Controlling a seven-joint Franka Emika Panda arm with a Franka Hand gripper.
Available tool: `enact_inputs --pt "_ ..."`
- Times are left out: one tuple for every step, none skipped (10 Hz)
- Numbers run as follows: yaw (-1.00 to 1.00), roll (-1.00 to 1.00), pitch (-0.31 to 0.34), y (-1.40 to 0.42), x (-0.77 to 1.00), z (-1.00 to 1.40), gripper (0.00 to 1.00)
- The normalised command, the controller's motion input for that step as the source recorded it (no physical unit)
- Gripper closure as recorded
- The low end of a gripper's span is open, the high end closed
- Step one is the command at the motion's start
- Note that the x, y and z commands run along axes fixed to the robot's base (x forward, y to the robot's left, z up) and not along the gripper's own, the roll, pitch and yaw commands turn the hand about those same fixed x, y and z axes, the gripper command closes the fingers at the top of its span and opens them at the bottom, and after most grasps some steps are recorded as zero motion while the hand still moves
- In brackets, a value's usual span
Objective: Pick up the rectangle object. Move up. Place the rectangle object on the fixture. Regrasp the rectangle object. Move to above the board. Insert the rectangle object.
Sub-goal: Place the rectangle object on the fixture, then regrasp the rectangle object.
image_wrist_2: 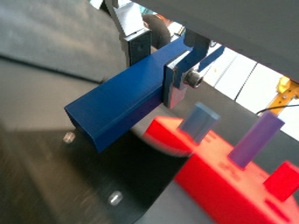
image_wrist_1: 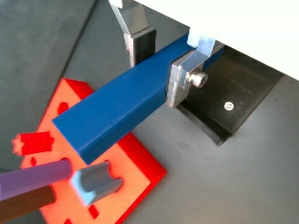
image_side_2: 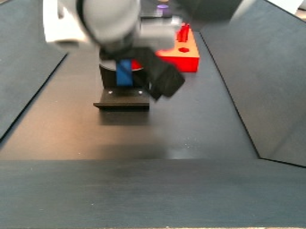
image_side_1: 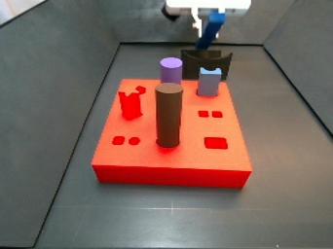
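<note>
At the far end of the dark worktop (image_side_1: 53, 175), the two-finger end effector (image_side_1: 208, 21) is hanging above the small black notched fixture (image_side_1: 204, 64), which is standing just behind the large flat red board (image_side_1: 182, 146). The flat silver fingers (image_wrist_1: 184, 77) are clamping the long saturated-blue rectangular bar (image_wrist_1: 126, 102) near one end, one plate on each side, as both wrist views (image_wrist_2: 128, 98) are showing. In a side view the bar (image_side_1: 208, 33) is hanging from the end effector with its lower end reaching down toward the fixture's notch; whether it is touching the notch cannot be told. In a side view from behind, the arm's housing is covering most of the bar (image_side_2: 123, 73), and only a short blue stretch is showing above the fixture (image_side_2: 123, 100).

On the board, a tall brown cylinder (image_side_1: 169, 115) is standing upright near the middle, a purple cylinder (image_side_1: 170, 69) and a short pale lavender-blue peg (image_side_1: 208, 83) are standing near the rear edge, and a red piece (image_side_1: 130, 102) is standing toward one side. Square holes (image_side_1: 216, 143) are showing in the board's top.
</note>
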Motion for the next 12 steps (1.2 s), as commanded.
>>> enact_inputs --pt "-0.16 -0.19 0.024 0.13 0.17 -1.00 1.00" --pt "-0.15 -0.16 -0.011 0.11 0.14 -0.74 1.00" --pt "-0.12 -0.15 -0.039 0.07 0.11 -0.48 1.00" --pt "-0.10 -0.14 -0.058 0.05 0.09 -0.30 1.00" --pt "-0.09 -0.13 -0.063 0.05 0.07 -0.22 1.00" --pt "-0.05 -0.11 -0.076 0.07 0.05 -0.18 1.00" --pt "-0.04 -0.11 -0.076 0.07 0.05 -0.18 1.00" --pt "-0.03 -0.11 -0.075 0.07 0.05 -0.18 1.00" --pt "0.00 0.00 0.000 0.00 0.00 0.00 0.00" --pt "0.00 -0.05 0.052 0.00 0.00 1.00 0.00" --pt "0.00 -0.05 0.055 0.00 -0.01 1.00 0.00" --pt "0.00 -0.02 0.054 0.01 -0.02 1.00 0.00"
